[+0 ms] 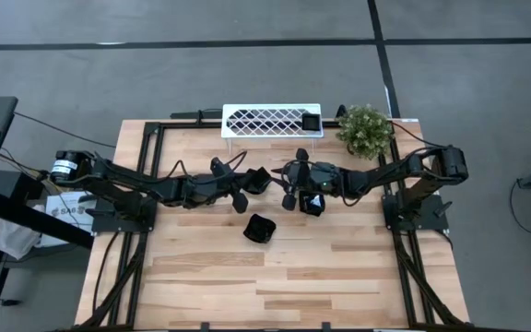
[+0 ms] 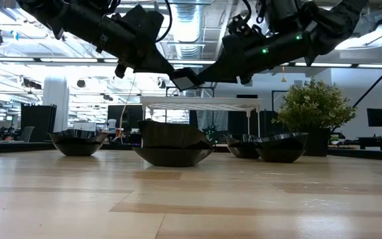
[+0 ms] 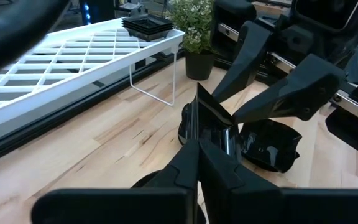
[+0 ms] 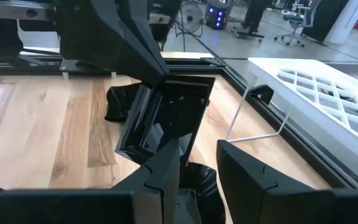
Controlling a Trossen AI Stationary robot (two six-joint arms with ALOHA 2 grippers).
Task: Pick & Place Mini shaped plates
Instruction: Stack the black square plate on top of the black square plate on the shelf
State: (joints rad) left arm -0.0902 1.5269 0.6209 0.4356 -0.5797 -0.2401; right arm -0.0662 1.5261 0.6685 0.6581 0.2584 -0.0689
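A squarish glossy black mini plate [image 2: 186,78] hangs in the air above the table's middle, between my two grippers. My left gripper [image 3: 209,144] reaches in from the table's left and is shut on it. My right gripper [image 4: 199,149] comes level from the right and stands open, with its fingertips at the plate's opposite edge [image 4: 166,118]. Several more black plates rest on their bases on the wood: one near the middle [image 1: 259,229] and one under the right gripper [image 1: 313,203]. Another plate [image 1: 311,121] sits on the white rack [image 1: 247,121]. My left gripper pinches the plate's rim [image 3: 211,127] between its two shut fingers, slanting slightly down from the table's left. The plate is lifted clear and stands tilted on edge beyond the fingertips. My right gripper has one finger [image 4: 169,162] against or just before the plate's lower edge; I cannot tell whether it touches.
The white lattice rack stands along the far edge, with a potted plant [image 1: 365,129] to its right. Plates [image 2: 280,146] on the table lie directly below both grippers [image 2: 172,147]. The near half of the table [image 1: 275,286] is bare wood.
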